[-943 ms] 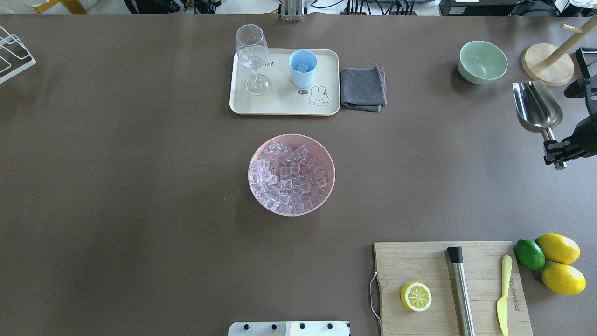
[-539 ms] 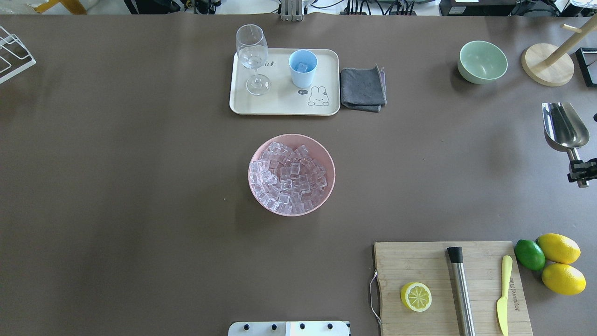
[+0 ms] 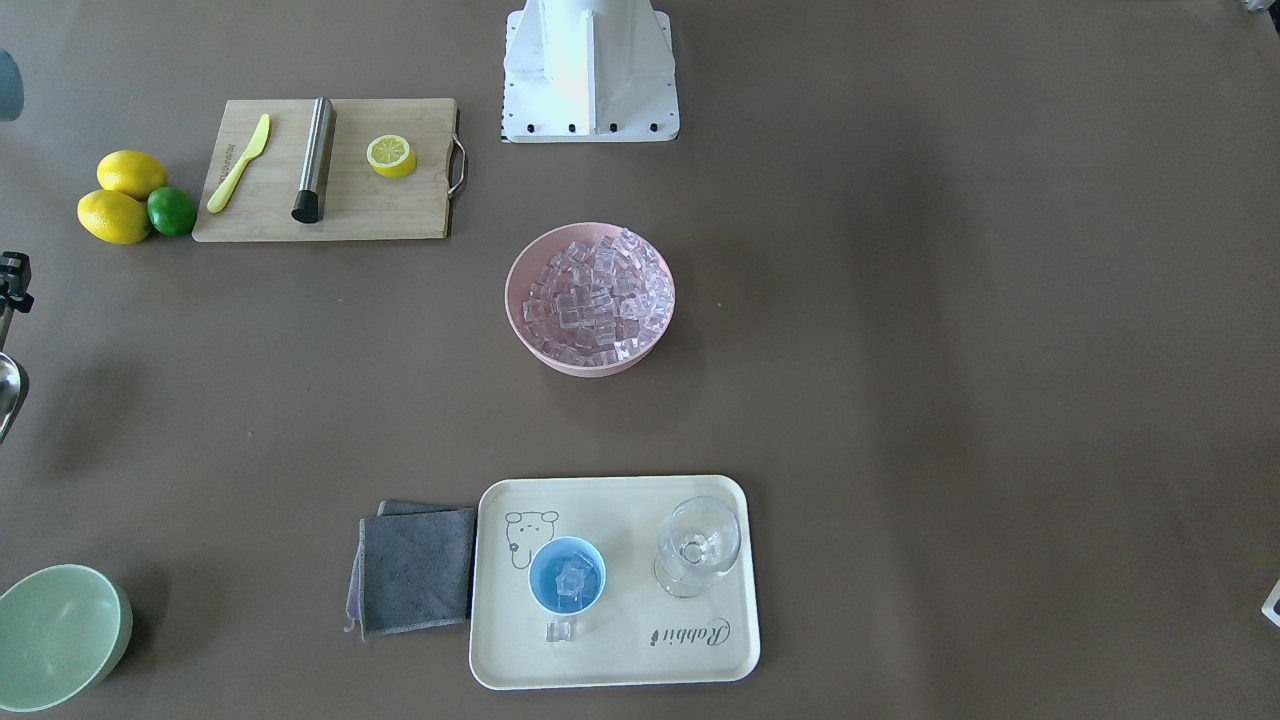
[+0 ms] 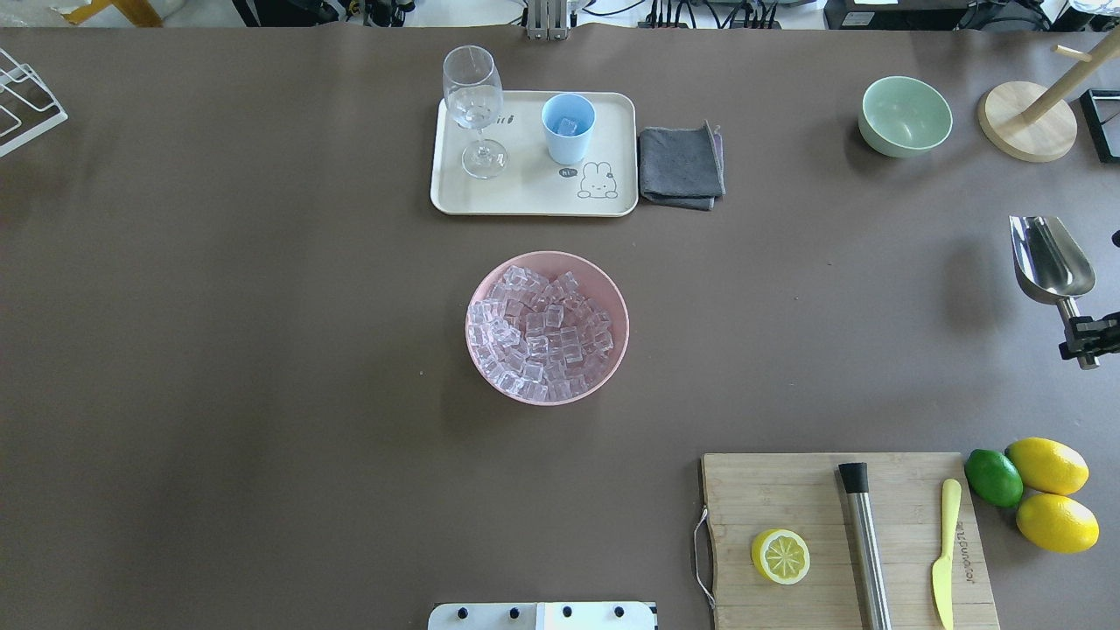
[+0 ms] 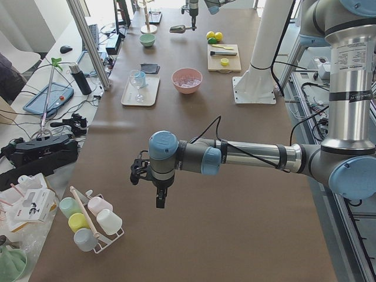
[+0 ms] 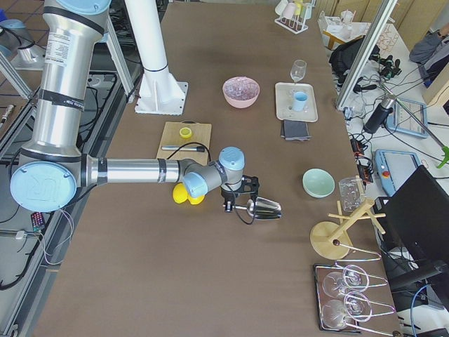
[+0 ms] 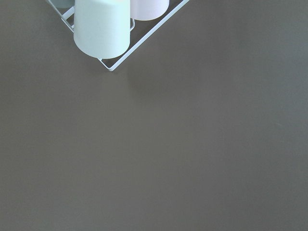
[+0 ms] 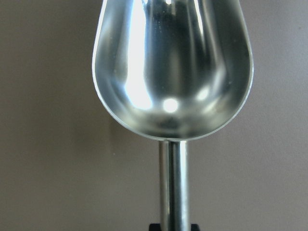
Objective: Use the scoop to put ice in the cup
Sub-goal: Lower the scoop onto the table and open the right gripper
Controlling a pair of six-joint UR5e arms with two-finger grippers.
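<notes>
The silver scoop (image 4: 1052, 261) is held by its rod handle in my right gripper (image 4: 1085, 339) at the table's right edge, above the table. Its trough (image 8: 173, 67) is empty. It also shows in the exterior right view (image 6: 264, 209). The light-blue cup (image 4: 568, 127) stands on the cream tray (image 4: 534, 197) with ice cubes in it (image 3: 568, 580). One cube (image 3: 561, 630) lies on the tray beside the cup. A pink bowl (image 4: 612, 289) in mid-table is full of ice (image 4: 538, 328). My left gripper (image 5: 156, 179) hovers far left; I cannot tell whether it is open or shut.
A stemmed glass (image 4: 473, 105) stands on the tray, a grey cloth (image 4: 681, 166) beside it. A green bowl (image 4: 905, 115) and a wooden stand (image 4: 1027, 121) are at the back right. A cutting board (image 4: 787, 490) with steel cylinder, knife and lemon half is near right. A mug rack (image 7: 103, 29) lies under the left wrist.
My right gripper has carried the scoop to the right and nearer to the robot's side, away from the green bowl. Cup, bowl and ice have not moved.
</notes>
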